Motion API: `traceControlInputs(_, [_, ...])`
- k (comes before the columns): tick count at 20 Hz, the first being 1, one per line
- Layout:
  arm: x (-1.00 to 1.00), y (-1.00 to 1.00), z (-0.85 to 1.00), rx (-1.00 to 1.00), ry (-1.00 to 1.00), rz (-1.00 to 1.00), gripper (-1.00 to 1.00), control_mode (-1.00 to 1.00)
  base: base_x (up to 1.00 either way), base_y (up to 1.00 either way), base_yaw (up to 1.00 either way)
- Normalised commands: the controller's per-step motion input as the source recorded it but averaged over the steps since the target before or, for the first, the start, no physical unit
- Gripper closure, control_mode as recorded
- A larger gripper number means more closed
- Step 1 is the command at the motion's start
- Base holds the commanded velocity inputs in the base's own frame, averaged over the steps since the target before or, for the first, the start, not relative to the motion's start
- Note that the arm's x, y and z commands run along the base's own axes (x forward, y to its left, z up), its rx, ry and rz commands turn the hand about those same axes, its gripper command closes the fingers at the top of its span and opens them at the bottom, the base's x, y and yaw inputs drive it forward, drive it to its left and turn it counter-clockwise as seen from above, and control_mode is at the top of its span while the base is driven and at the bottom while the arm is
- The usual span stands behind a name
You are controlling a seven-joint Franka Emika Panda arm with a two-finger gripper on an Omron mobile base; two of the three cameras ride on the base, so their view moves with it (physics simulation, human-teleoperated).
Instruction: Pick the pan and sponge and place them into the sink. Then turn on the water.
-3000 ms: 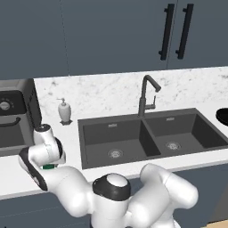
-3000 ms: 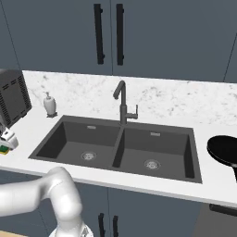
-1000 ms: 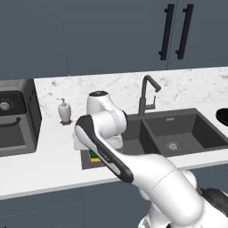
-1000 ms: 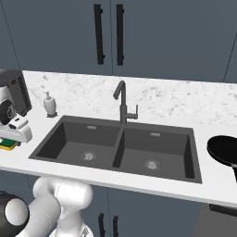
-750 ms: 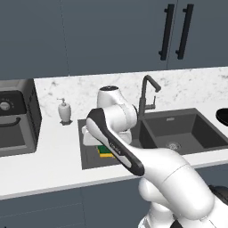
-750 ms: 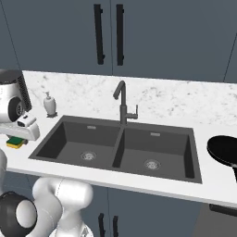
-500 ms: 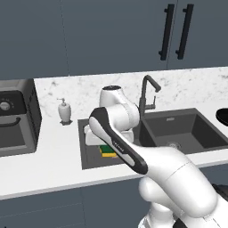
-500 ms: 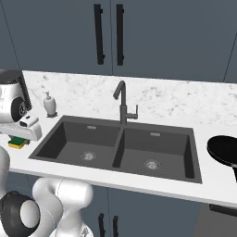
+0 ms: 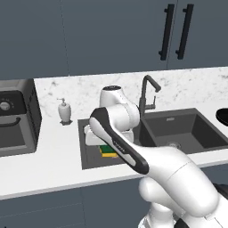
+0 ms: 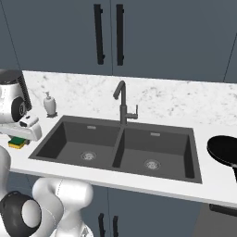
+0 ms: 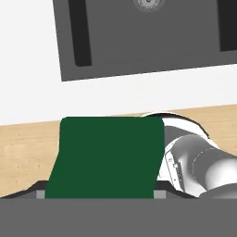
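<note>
Shifting rightward since a second ago, white two-finger gripper (image 9: 106,146) is clamping the small green-and-yellow rectangular sponge (image 9: 107,151), carrying it in front of the dark grey double-basin sink's (image 10: 157,162) left basin; beyond, round black frying pan (image 10: 224,150) is sitting on the counter right of the sink.

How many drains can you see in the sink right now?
2. In the right base view, one drain sits in the floor of the sink's left basin and the other drain in its right basin. Neither looks covered.
</note>
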Motion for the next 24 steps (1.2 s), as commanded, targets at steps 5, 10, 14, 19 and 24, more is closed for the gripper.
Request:
traceControlInputs(5, [-0.12, -0.11, 0.00, 0.00, 0.00, -0.02, 1.00, -1.00, 0.00, 0.00, 0.00])
traceControlInputs(10, [-0.23, -0.75, 0.00, 0.03, 0.00, -0.03, 1.00, -1.00, 0.00, 0.00, 0.00])
traceControlInputs(14, [-0.04, -1.00, 0.00, 0.08, 0.00, -0.08, 1.00, -1.00, 0.00, 0.00, 0.00])
traceControlInputs(19, [-0.26, -1.00, 0.00, 0.09, 0.00, -0.06, 1.00, -1.00, 0.00, 0.00, 0.00])
traceControlInputs(24, [-0.39, -0.73, 0.00, 0.01, -0.02, -0.02, 1.00, -1.00, 0.00, 0.00, 0.00])
